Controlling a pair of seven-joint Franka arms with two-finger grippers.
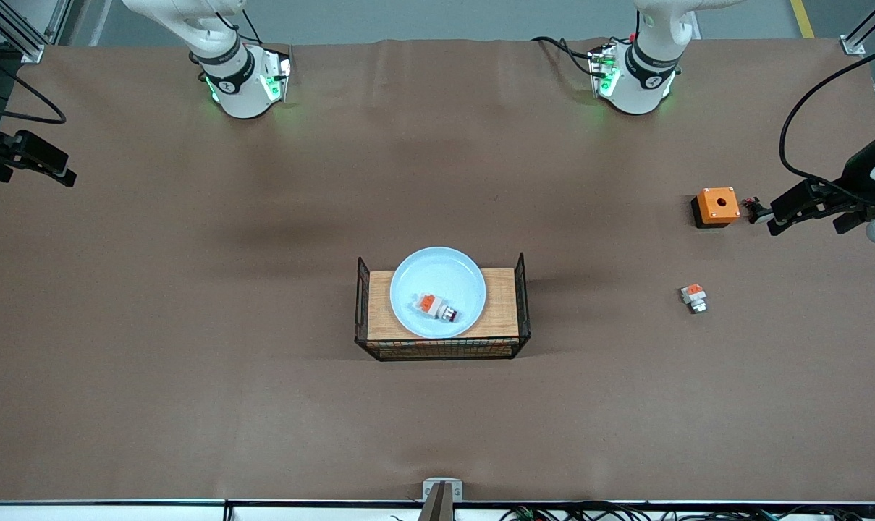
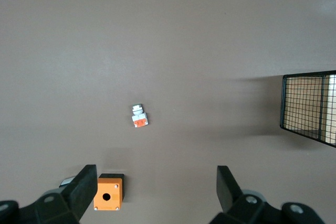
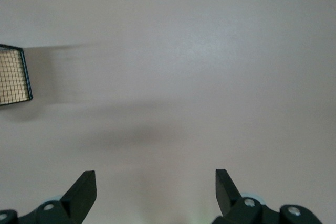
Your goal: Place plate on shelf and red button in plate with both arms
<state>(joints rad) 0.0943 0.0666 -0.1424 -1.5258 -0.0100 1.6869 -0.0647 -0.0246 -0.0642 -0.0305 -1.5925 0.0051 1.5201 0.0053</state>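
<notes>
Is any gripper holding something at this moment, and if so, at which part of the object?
Nothing is held. The left gripper and the right gripper are both open and empty above the brown table.

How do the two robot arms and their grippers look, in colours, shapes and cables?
Both arms are white, rounded, with black rings at the base joints and green lights glowing there. Black cables run to each base and to the left gripper. The left gripper and the right gripper are black, with two flat, wedge-shaped fingers each. Pale round parts show by the finger mounts.
</notes>
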